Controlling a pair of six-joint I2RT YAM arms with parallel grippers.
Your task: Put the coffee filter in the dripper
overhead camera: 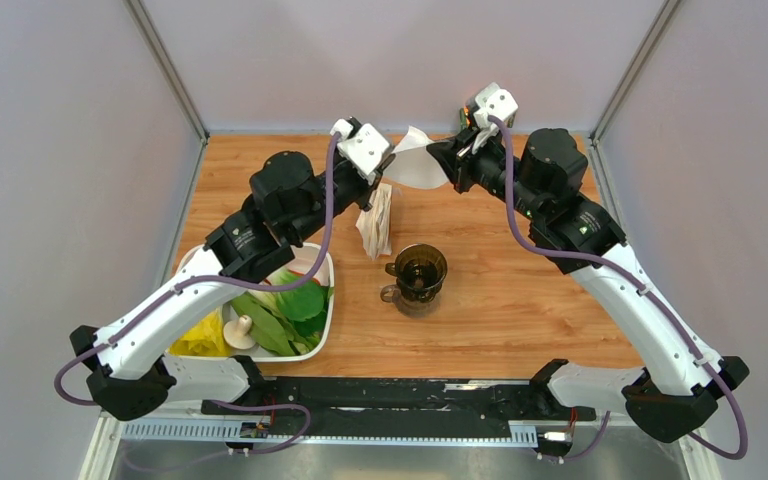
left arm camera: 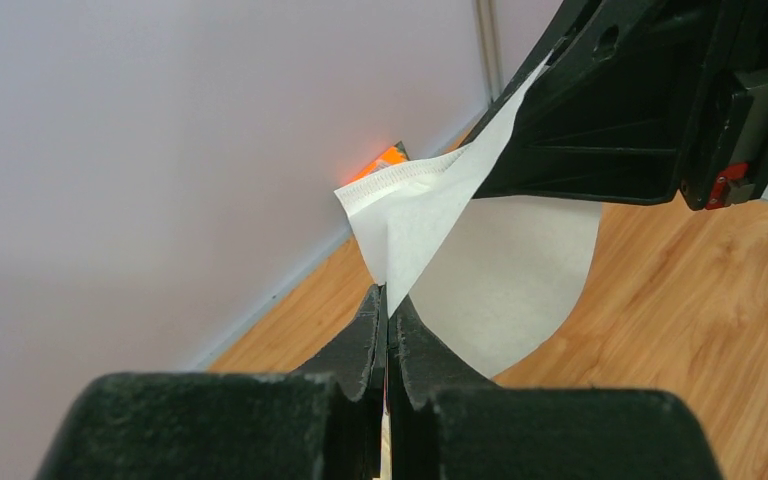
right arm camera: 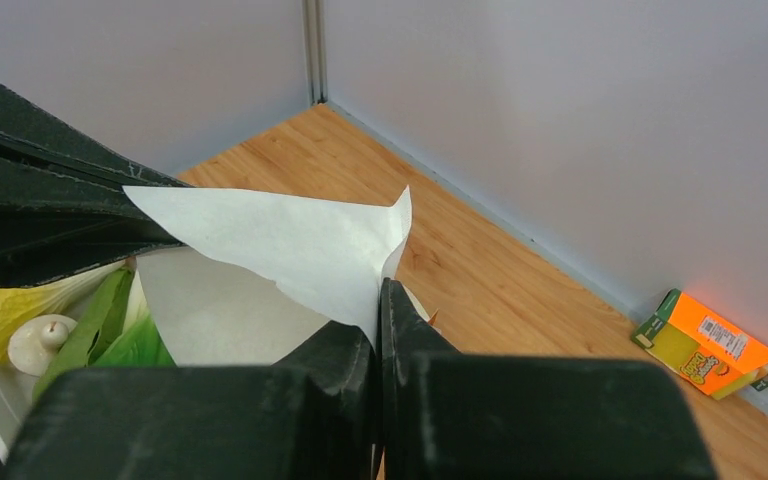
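The coffee filter (overhead camera: 415, 160), a thin white paper cone, hangs in the air at the back of the table between both grippers. My left gripper (overhead camera: 388, 165) is shut on its left edge, as the left wrist view (left arm camera: 388, 300) shows. My right gripper (overhead camera: 443, 160) is shut on its right edge, as the right wrist view (right arm camera: 380, 300) shows. The two layers of the filter (left arm camera: 500, 270) are pulled slightly apart. The dripper (overhead camera: 420, 272), a dark brown see-through cup, stands on a clear glass cup in front of and below the filter, empty.
A clear-wrapped packet of cream filters (overhead camera: 376, 222) stands just left of the dripper, below my left gripper. A white tray (overhead camera: 332, 290) of green leaves and a mushroom sits at the front left. An orange box (right arm camera: 715, 345) lies by the back wall.
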